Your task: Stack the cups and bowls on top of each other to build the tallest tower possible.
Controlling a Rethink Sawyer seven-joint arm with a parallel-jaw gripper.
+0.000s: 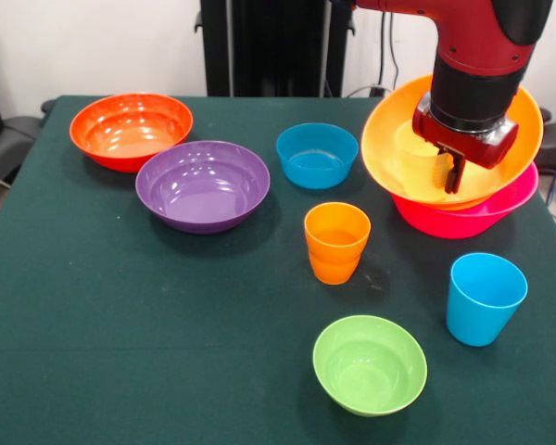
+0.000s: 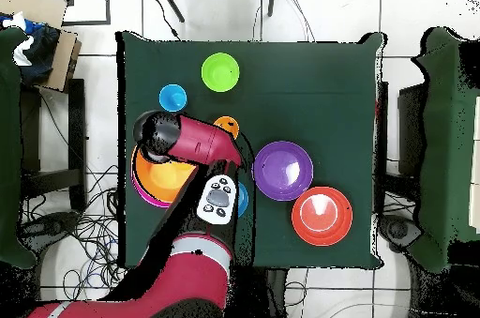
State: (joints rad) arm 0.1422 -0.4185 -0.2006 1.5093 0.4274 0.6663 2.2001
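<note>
At 2 o'clock on the table (image 1: 120,352), the tilted orange bowl (image 1: 389,139) sat in the hot pink bowl (image 1: 482,218), holding a yellow cup (image 1: 415,153). The gripper (image 1: 452,174) reached inside it; grip state could not be determined.

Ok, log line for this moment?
claw: inside tilted large orange plastic bowl | orange bowl: on hot pink plastic bowl | grip: unclear

In the overhead view the red arm (image 2: 187,141) hides most of the small glossy blue bowl (image 2: 243,200); the tool's (image 1: 452,172) fingertips are indistinct.
</note>
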